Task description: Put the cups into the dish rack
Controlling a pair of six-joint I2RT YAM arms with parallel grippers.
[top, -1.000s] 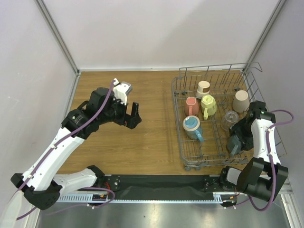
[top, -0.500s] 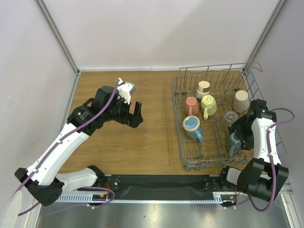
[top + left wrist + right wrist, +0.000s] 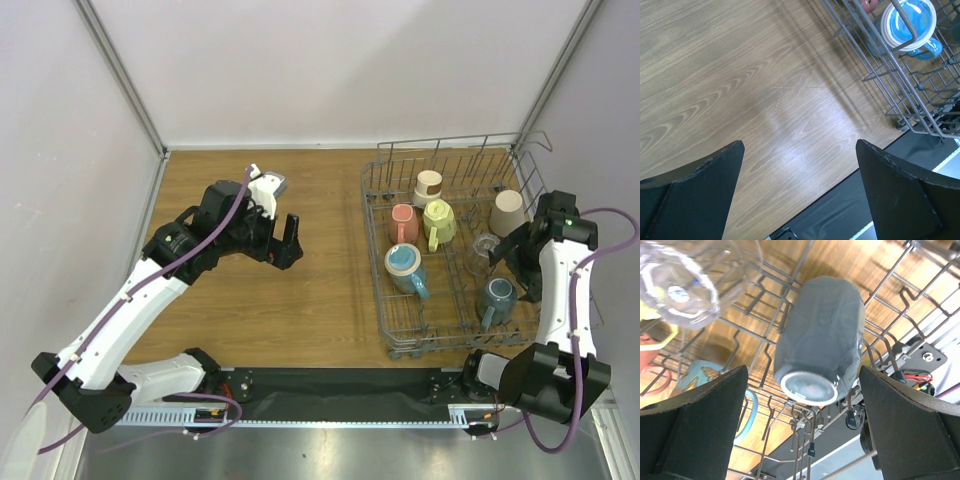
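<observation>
A: R claw [image 3: 802,369]?
B: Wide open, empty, just above grey mug [image 3: 820,335], no contact. Mug's in rack [image 3: 440,343], near-right corner.
A: L claw [image 3: 799,143]?
B: Wide open too, empty, left of rack.

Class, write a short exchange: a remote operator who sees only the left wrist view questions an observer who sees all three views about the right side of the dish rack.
Operator: Where is the right gripper?
Observer: It is open over the grey-blue cup, with a gap between the cup and each finger.
Operator: How many cups are in the dish rack?
Observer: The top view shows seven inside it.
</observation>
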